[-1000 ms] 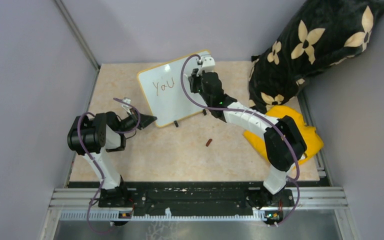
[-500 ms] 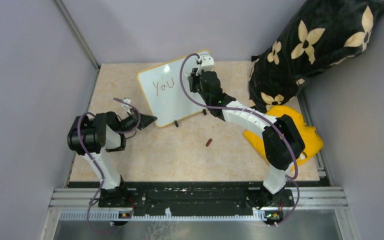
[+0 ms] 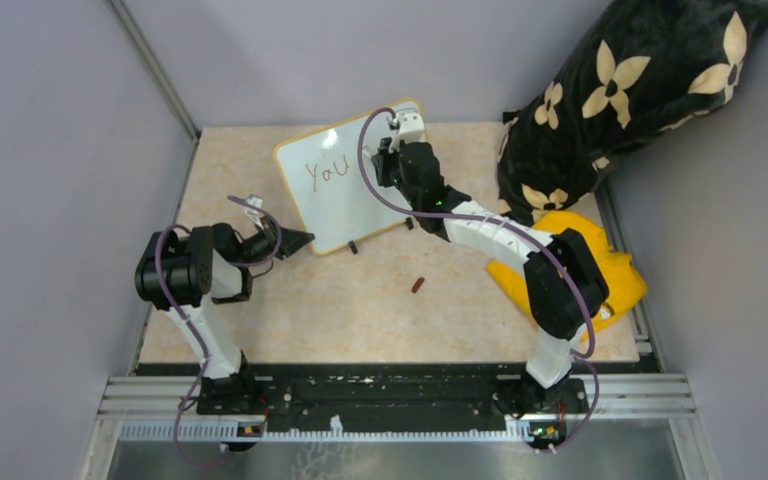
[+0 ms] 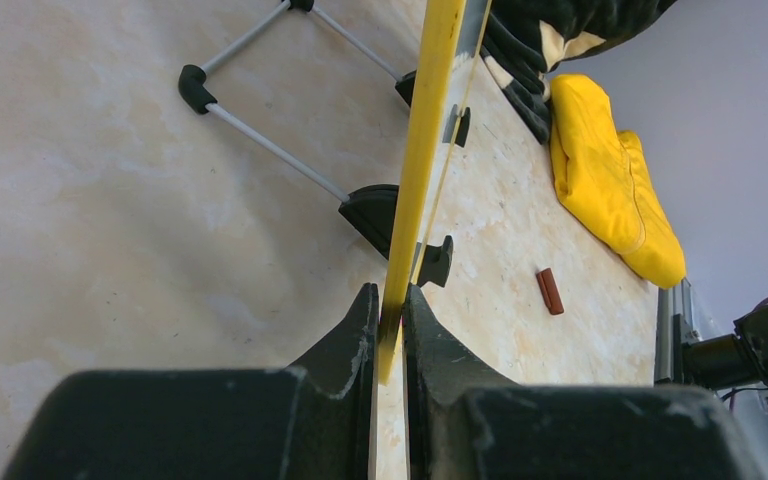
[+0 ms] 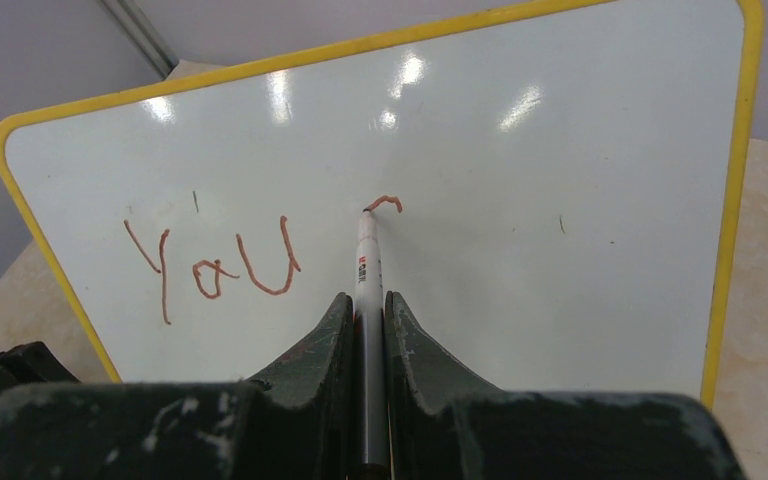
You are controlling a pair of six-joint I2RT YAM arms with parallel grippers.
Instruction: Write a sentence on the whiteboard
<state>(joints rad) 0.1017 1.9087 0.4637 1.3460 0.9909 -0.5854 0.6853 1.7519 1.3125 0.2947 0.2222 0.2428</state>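
Note:
The whiteboard (image 3: 345,210) with its yellow frame stands tilted at the back of the table. My left gripper (image 3: 298,241) is shut on its lower left frame edge (image 4: 422,150), which is pinched between the fingers (image 4: 360,330). My right gripper (image 5: 365,305) is shut on a white marker (image 5: 366,262), and the marker's tip touches the board (image 5: 580,150). The sentence (image 5: 215,265) reads "YoU" in reddish strokes. A short curved stroke (image 5: 386,203) sits at the marker tip. From above, the right gripper (image 3: 384,158) hovers just right of the "YoU" (image 3: 328,170).
A small reddish-brown cap (image 3: 418,285) lies on the table in front of the board. A yellow cloth (image 3: 610,262) and a black flowered pillow (image 3: 640,90) fill the right side. The board's wire legs (image 4: 270,150) with black feet reach behind it. Grey walls close in on both sides.
My right gripper with the marker has shifted a little to the left along the board. The left arm and the board have not moved.

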